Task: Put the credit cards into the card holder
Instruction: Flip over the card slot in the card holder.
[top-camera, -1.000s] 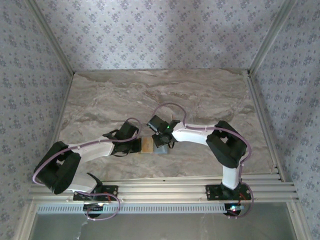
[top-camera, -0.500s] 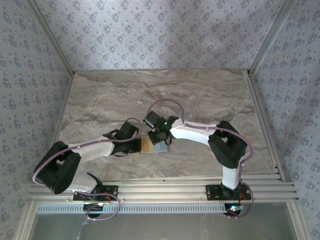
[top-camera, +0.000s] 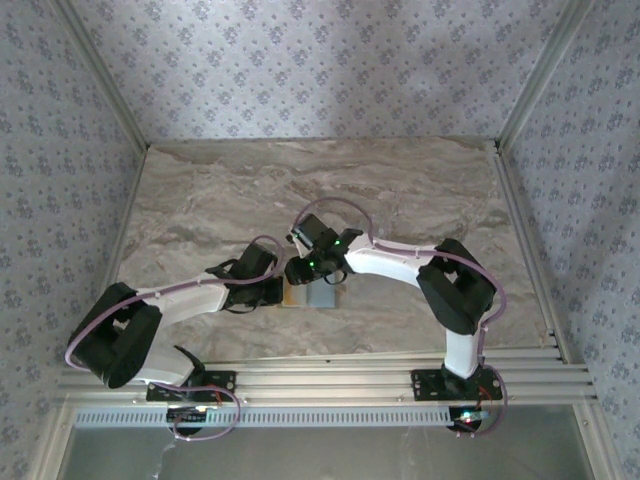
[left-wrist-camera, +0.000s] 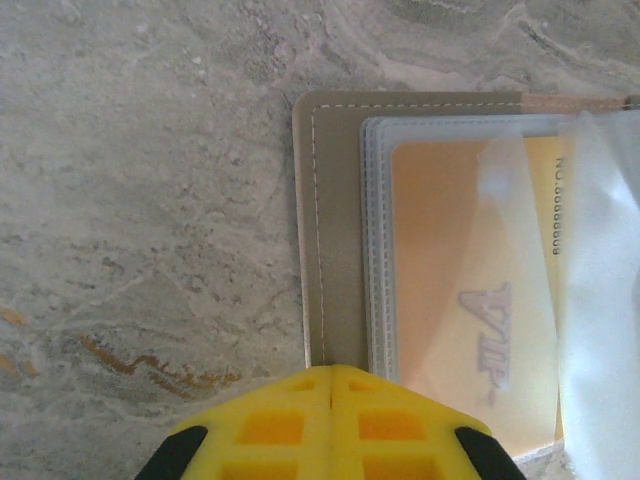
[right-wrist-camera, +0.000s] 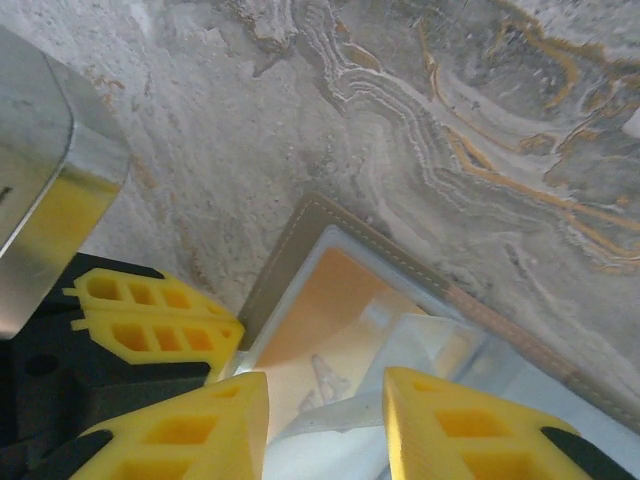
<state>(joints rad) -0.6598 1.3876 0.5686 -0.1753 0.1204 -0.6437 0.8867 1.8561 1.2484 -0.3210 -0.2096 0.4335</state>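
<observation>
The gray-tan stitched card holder (left-wrist-camera: 335, 230) lies open and flat at the right of the left wrist view, with an orange credit card (left-wrist-camera: 460, 280) inside its clear sleeve (left-wrist-camera: 378, 250).

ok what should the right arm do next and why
Probably lift the right gripper up and away: its jaws stand apart over the credit card, which looks seated in the clear sleeve of the card holder, whose edge the shut left gripper meets.

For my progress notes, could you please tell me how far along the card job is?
Done: one credit card lies inside the clear sleeve of the open card holder. In hand: the left fingers are shut at the holder's edge, the right fingers open above the card, holding nothing. Left: I cannot tell whether more cards remain.
</observation>
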